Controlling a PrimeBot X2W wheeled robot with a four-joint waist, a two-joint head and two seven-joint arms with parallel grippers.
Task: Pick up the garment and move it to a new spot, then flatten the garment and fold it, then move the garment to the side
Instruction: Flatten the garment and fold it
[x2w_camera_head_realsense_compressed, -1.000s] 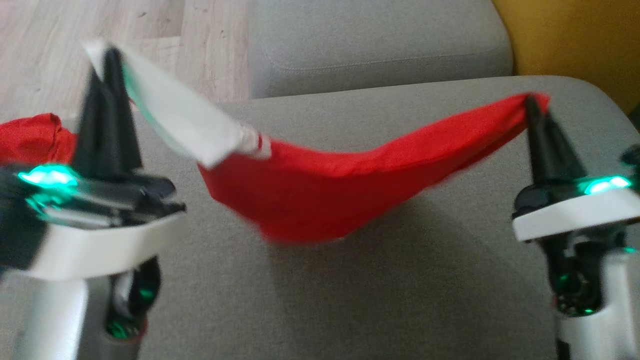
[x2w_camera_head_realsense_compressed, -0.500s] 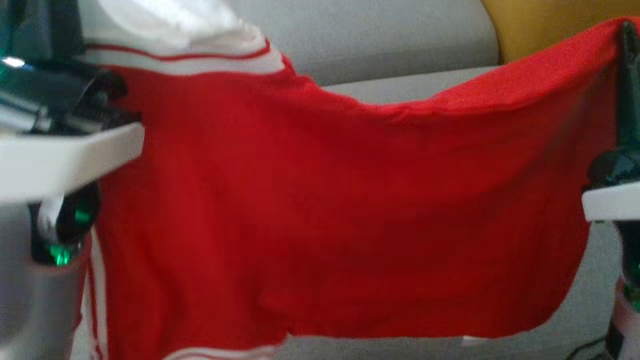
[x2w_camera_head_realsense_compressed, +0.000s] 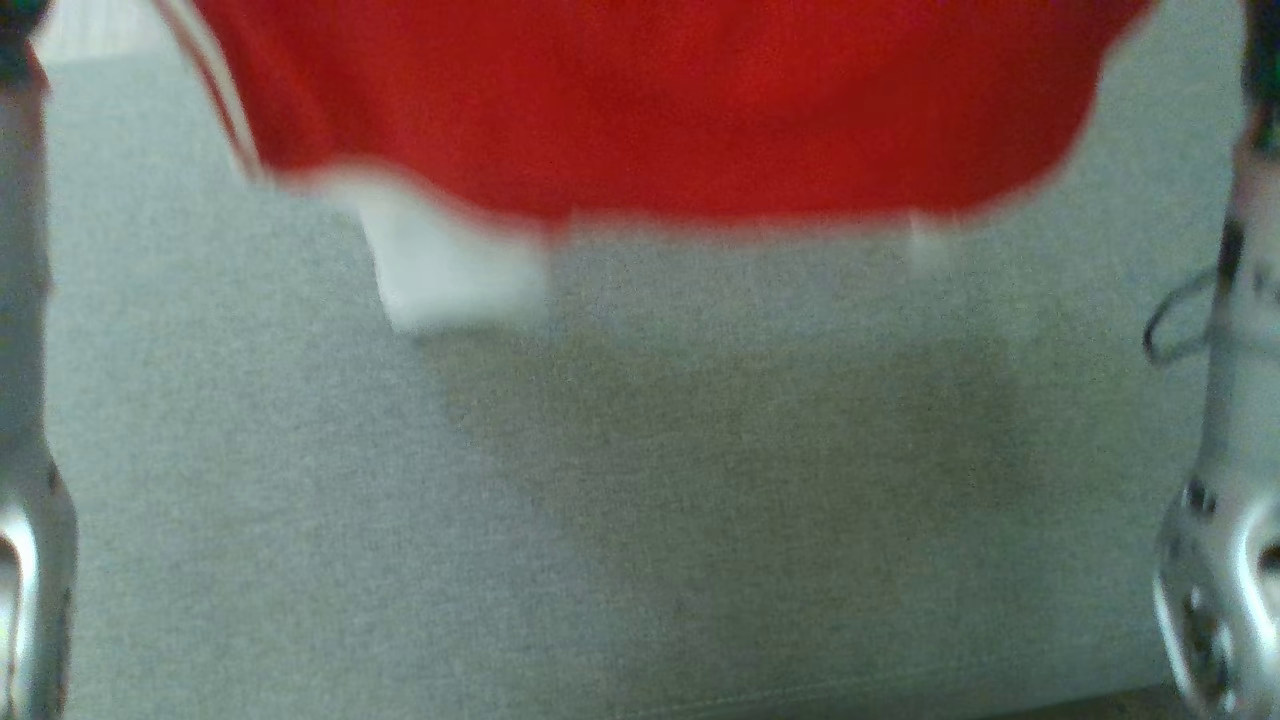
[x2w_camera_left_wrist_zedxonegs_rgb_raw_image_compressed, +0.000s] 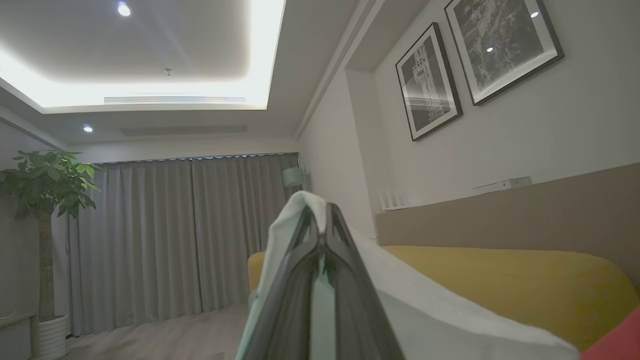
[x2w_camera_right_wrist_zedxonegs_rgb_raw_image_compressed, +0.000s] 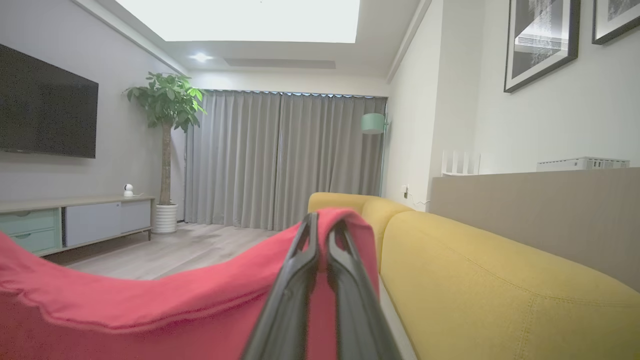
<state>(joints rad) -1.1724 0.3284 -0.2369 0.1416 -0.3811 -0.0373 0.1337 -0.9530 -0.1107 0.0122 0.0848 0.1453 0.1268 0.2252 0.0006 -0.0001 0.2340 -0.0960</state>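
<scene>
The garment (x2w_camera_head_realsense_compressed: 660, 110) is red with white trim. It hangs spread across the top of the head view, and a white sleeve (x2w_camera_head_realsense_compressed: 450, 270) dangles from its blurred lower edge above the grey cushion (x2w_camera_head_realsense_compressed: 640, 520). My pale forearms stand at the left edge (x2w_camera_head_realsense_compressed: 25, 400) and right edge (x2w_camera_head_realsense_compressed: 1235, 450). In the left wrist view my left gripper (x2w_camera_left_wrist_zedxonegs_rgb_raw_image_compressed: 320, 216) is shut on a white part of the garment (x2w_camera_left_wrist_zedxonegs_rgb_raw_image_compressed: 450, 320). In the right wrist view my right gripper (x2w_camera_right_wrist_zedxonegs_rgb_raw_image_compressed: 325, 222) is shut on a red edge of the garment (x2w_camera_right_wrist_zedxonegs_rgb_raw_image_compressed: 125, 305), which sags away to the left.
A yellow sofa back (x2w_camera_right_wrist_zedxonegs_rgb_raw_image_compressed: 500, 280) runs beside the right gripper, with a beige wall panel (x2w_camera_right_wrist_zedxonegs_rgb_raw_image_compressed: 550, 220) behind it. A dark cable (x2w_camera_head_realsense_compressed: 1170, 320) loops by the right forearm. Farther off are wooden floor (x2w_camera_right_wrist_zedxonegs_rgb_raw_image_compressed: 165, 255), a potted plant (x2w_camera_right_wrist_zedxonegs_rgb_raw_image_compressed: 167, 145) and curtains (x2w_camera_right_wrist_zedxonegs_rgb_raw_image_compressed: 285, 160).
The garment sagged low between both grippers a second ago; now it hangs spread out with only its lower part in the head view. Both grippers have gone above the top edge; the picture itself also shifted.
</scene>
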